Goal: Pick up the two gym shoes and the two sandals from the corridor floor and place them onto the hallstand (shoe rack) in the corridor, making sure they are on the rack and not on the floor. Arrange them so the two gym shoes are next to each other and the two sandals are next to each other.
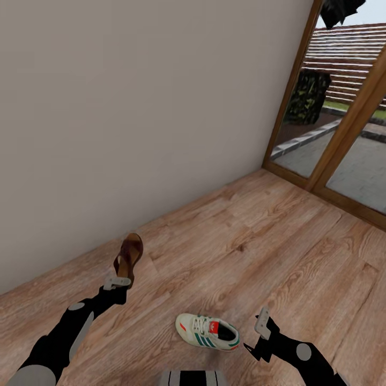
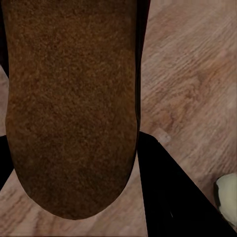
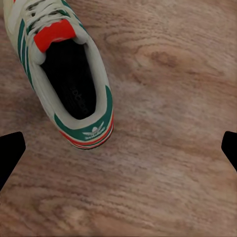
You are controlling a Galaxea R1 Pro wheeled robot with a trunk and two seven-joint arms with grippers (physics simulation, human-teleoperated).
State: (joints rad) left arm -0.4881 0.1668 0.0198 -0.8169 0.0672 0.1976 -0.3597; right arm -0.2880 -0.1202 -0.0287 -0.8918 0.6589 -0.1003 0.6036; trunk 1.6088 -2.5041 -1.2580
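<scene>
A dark-brown sandal (image 1: 128, 259) hangs above the corridor floor (image 1: 252, 241), held at its lower end by my left gripper (image 1: 119, 280), which is shut on it. Up close in the left wrist view, the sandal (image 2: 69, 103) shows its brown sole between the dark fingers (image 2: 173, 197). One white gym shoe (image 1: 207, 331) with teal stripes and a red tongue lies on the floor at the lower middle. My right gripper (image 1: 262, 328) hovers just right of the shoe's heel, open and empty. The right wrist view looks down on the gym shoe (image 3: 64, 69), heel nearest, fingertips (image 3: 10, 148) wide apart.
A plain beige wall (image 1: 134, 107) runs along the left and back. A wood-framed glass door (image 1: 343, 128) stands at the right, with a paved yard beyond it. My base (image 1: 193, 377) shows at the bottom edge.
</scene>
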